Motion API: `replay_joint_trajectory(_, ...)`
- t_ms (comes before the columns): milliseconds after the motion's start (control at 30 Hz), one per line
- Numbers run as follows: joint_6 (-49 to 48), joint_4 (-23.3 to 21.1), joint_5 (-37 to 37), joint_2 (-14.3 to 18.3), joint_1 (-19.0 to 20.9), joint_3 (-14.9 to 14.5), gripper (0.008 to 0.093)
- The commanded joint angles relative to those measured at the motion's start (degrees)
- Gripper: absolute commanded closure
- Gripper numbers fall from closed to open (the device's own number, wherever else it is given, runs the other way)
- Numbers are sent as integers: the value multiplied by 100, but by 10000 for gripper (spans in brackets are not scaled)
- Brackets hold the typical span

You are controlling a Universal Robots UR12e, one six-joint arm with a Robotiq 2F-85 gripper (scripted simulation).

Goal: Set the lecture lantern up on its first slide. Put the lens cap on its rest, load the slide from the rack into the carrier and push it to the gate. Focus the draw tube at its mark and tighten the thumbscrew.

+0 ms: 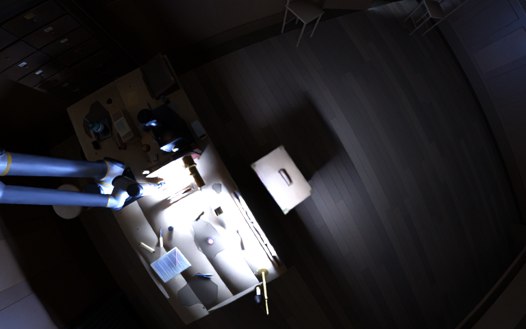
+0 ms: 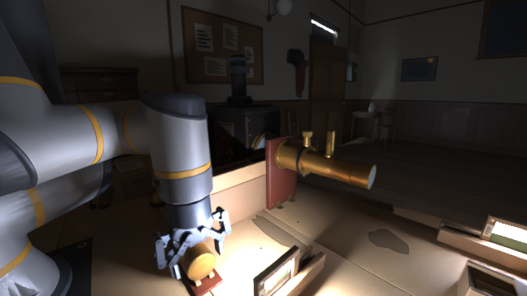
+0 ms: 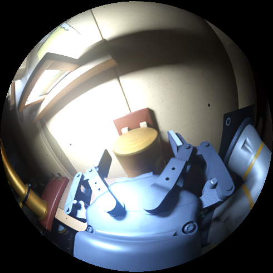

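Note:
The brass lens cap sits on its small red rest at the near left of the table. My gripper is right over the cap, open and holding nothing. The lantern's brass draw tube sticks out of a red front plate, uncapped, with a thumbscrew on top. The slide rack stands just right of the rest with a framed slide in it. The dark lantern body stands behind.
An open box lies at the table's right edge. A crate stands on the floor beyond the table. Papers, a pencil and small brass items are scattered at the table's far end.

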Motion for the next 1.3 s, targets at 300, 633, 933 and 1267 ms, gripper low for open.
replay_joint_trajectory(300,0,82,0,-69,0,-20,80)
replay_joint_trajectory(633,0,527,0,-420,0,-117,80)
replay_joint_trajectory(933,0,1147,0,-879,0,-277,80)
replay_joint_trajectory(1267,0,1766,0,-1302,0,-470,80)
